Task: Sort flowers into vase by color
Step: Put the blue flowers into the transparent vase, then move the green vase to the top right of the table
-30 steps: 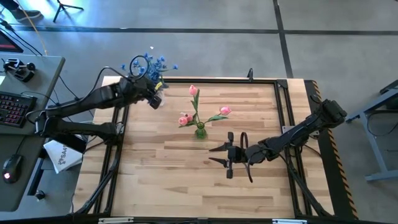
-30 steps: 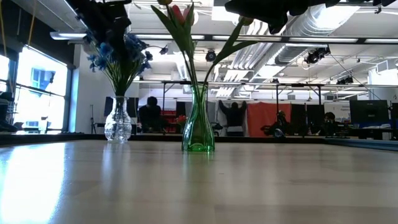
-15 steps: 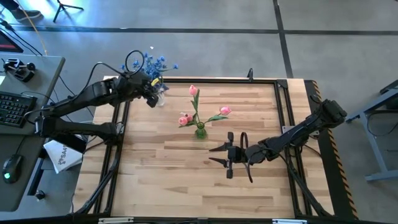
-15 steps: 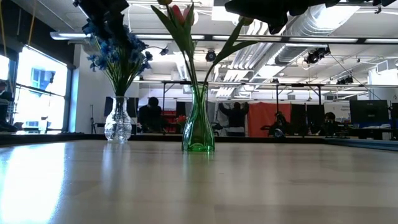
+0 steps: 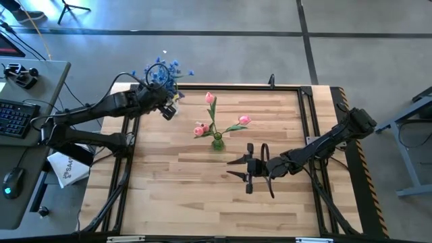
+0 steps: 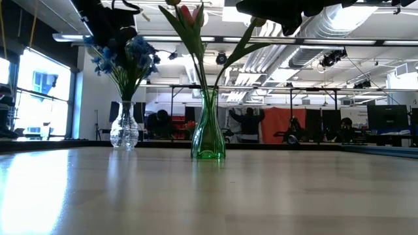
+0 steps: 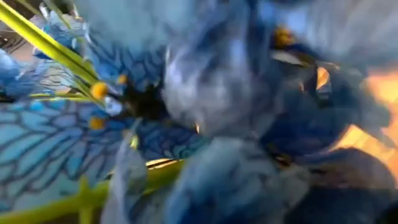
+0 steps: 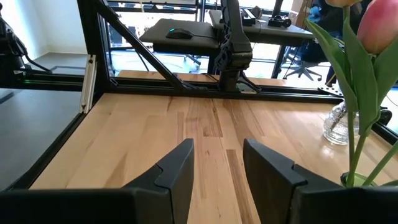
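Note:
A spray of blue flowers [image 5: 167,69] stands in a clear glass vase [image 6: 124,130] at the table's far left corner. Their stems reach down into the vase. Pink tulips [image 5: 210,98] stand in a green glass vase [image 6: 208,130] near the table's middle. My left gripper [image 5: 169,110] hovers right at the blue blossoms [image 7: 205,112], which fill its wrist view and hide its fingers. My right gripper [image 8: 217,162] waits open and empty, level above the table, on the near right of the green vase [image 5: 217,142]. My left gripper sits close in among the blue blossoms [image 6: 127,59] above the clear vase. The blossoms hide the fingers, so I cannot tell whether it touches or holds any of them.
A black frame [image 5: 297,89] runs around the wooden table top. Bare wood [image 5: 189,196] stretches across the near half. A desk with a keyboard [image 5: 13,115] stands beyond the left edge. People and equipment show in the room behind.
My left gripper has closed, staying almost in place at the blue blossoms. The blue spray has swayed slightly in its vase.

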`<action>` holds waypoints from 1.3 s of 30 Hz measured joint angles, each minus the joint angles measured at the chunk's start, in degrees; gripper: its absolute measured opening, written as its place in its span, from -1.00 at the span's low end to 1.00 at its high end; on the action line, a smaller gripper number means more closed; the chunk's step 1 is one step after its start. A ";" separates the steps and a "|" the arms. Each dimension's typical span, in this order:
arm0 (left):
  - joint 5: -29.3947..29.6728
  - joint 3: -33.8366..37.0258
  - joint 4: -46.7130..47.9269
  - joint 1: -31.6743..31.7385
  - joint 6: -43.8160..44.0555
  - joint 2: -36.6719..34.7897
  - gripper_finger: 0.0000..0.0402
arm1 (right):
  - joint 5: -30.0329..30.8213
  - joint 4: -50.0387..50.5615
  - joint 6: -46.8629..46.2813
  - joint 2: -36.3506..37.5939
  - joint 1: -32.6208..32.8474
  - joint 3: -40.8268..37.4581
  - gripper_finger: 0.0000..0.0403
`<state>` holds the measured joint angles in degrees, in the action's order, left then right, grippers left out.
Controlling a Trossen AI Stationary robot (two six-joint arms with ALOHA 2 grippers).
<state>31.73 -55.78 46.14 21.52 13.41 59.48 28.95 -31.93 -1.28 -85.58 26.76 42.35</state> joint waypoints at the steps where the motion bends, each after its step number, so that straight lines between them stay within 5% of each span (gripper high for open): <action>1: -0.01 -0.01 -0.22 0.00 -0.02 0.17 -0.97 | 0.00 -0.01 0.00 0.00 0.00 0.00 -0.34; 11: -0.31 0.03 -0.71 0.02 -4.08 -2.41 -0.80 | 0.00 0.01 -0.20 0.00 0.00 0.00 -0.34; 25: -7.70 -3.75 -0.99 0.04 -4.00 -9.68 -0.06 | 0.01 0.01 -0.02 0.02 0.00 0.00 -0.34; 39: -15.50 -12.03 6.37 -3.35 -1.46 -16.50 -0.09 | 0.00 0.03 -0.02 0.02 0.00 0.00 -0.34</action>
<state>16.23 -67.81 52.51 18.17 11.95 42.98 28.95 -31.90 -1.30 -85.56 26.76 42.35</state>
